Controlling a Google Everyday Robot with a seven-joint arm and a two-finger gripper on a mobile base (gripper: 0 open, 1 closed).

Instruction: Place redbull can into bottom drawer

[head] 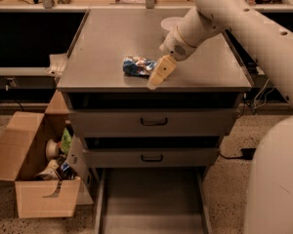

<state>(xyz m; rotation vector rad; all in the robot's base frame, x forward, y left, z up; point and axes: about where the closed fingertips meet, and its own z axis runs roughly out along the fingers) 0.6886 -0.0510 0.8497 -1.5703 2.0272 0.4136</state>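
The redbull can (138, 66), blue and silver and dented, lies on its side on the grey cabinet top (107, 43). My gripper (157, 75) hangs from the white arm, its tan fingers pointing down-left, just right of the can and close to it. The bottom drawer (151, 199) is pulled out at the foot of the cabinet, showing a flat grey floor with nothing in it.
A white bowl (172, 23) sits behind the arm on the cabinet top. Two shut grey drawers with black handles (154, 122) are above the bottom drawer. An open cardboard box (34, 169) with clutter stands on the floor at left. A bench runs along the back.
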